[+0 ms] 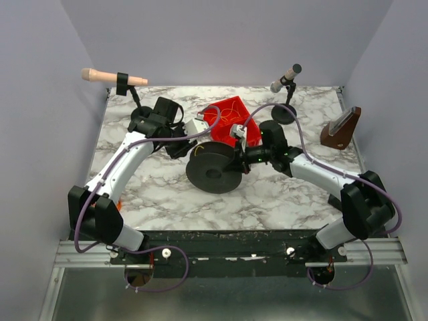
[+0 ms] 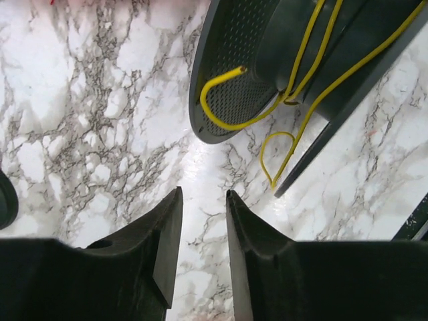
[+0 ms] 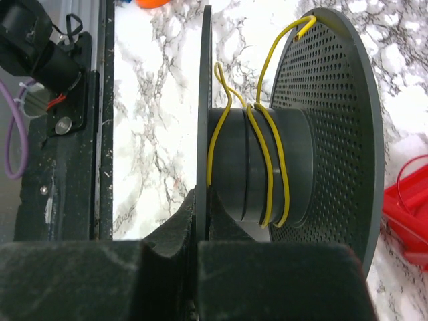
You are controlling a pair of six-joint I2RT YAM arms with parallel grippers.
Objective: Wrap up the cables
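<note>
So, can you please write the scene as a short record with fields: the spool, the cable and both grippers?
spool: black, perforated flanges, middle of the table
cable: yellow, a few loose turns round the spool's hub, one free end sticking out
right gripper: shut on the edge of one spool flange
left gripper: open, empty, over bare table beside the spool
red bin: behind the spool

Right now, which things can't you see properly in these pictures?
- Left wrist view: the top edge cuts off the spool and its yellow cable.
- Right wrist view: the right hand hides the spool's bottom; the right edge cuts off the red bin.
- Top view: the spool's flange hides most of the cable.
</note>
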